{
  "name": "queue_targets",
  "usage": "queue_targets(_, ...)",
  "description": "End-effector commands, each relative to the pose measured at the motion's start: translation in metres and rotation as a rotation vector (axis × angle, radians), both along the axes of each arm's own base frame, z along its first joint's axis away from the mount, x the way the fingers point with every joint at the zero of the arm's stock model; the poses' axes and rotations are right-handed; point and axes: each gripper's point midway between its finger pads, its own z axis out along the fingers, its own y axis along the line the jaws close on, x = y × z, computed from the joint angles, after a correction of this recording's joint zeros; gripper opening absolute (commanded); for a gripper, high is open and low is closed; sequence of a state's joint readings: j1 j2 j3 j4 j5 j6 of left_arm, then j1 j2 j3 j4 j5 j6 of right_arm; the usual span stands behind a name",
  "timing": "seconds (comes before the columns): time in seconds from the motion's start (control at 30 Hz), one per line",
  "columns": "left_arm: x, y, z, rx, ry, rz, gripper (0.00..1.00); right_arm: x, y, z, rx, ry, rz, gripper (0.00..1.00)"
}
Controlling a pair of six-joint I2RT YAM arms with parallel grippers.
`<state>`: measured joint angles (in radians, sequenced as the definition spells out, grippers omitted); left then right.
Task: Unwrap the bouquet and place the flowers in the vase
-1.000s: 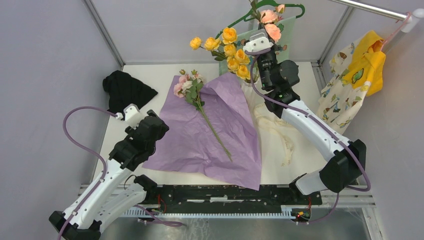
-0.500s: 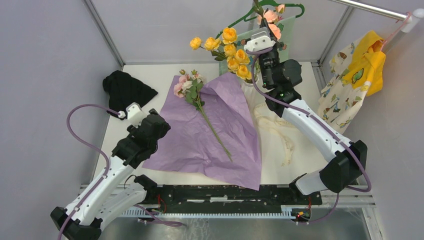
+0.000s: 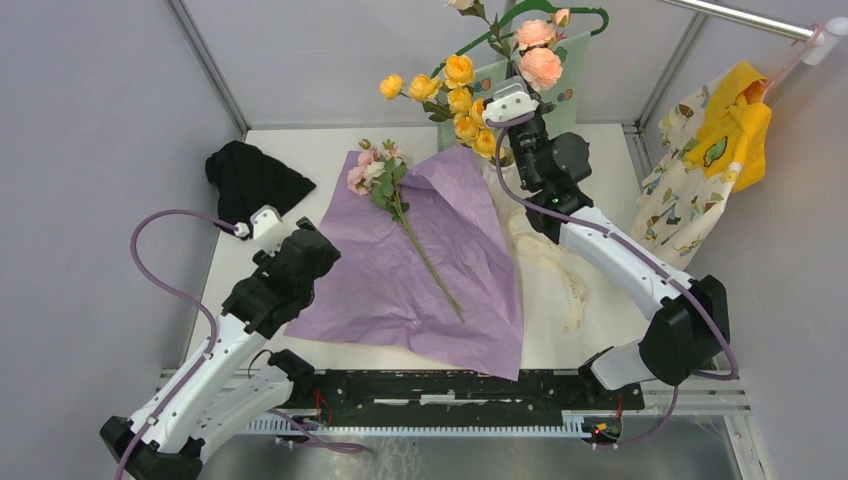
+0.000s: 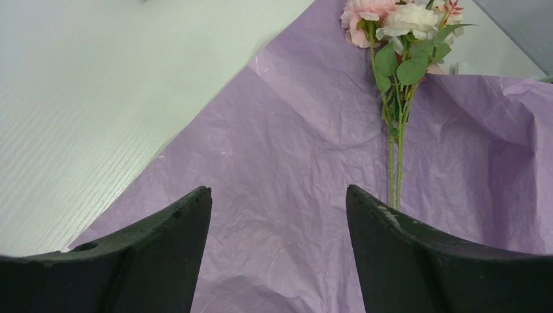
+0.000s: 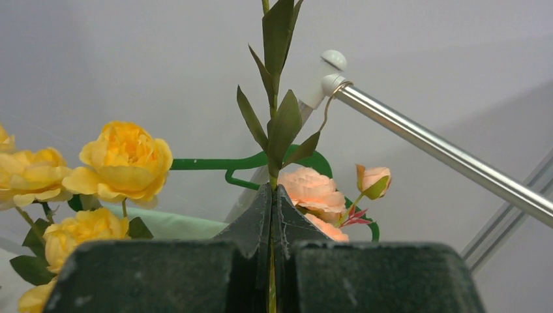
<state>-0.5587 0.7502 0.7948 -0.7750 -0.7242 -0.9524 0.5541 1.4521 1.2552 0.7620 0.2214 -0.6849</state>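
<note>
- While pressed together, the right hand [image 5: 272,195] pinches a thin, leafy stem [image 5: 274,130], whose lower end is hidden between the fingers.
- Just left stand yellow roses [image 3: 462,100]; the vase is hidden behind the arm.
- Spread wide, the left hand [image 4: 277,190] hovers over crinkled purple paper [image 4: 293,130], where a pink-cream spray [image 4: 391,26] lies.

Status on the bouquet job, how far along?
Done: the crinkled purple wrapping paper lies open and flat. The yellow roses stand upright at the back, apparently in the vase, which is itself hidden.
In hand: the right gripper is shut on the stem of a cream rose, held high.
To do: the pink-and-cream rose stem lies on the paper; the left gripper hangs open over it.
</note>
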Motion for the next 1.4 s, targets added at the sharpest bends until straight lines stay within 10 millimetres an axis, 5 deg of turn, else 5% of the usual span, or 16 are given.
queue_targets(0.0, 0.005, 0.003, 0.010, 0.000, -0.052, 0.023, 0.81, -0.019, -0.003, 0.016, 0.079, -0.057, 0.065, 0.00)
queue_targets(1.0, -0.002, 0.008, 0.015, -0.009, -0.077, 0.021, 0.82, -0.040, 0.029, -0.034, 0.257, 0.117, 0.384, 0.01)
queue_targets(1.37, -0.001, 0.007, 0.016, -0.010, -0.077, 0.015, 0.82, -0.033, 0.034, -0.075, 0.347, 0.218, 0.408, 0.00)
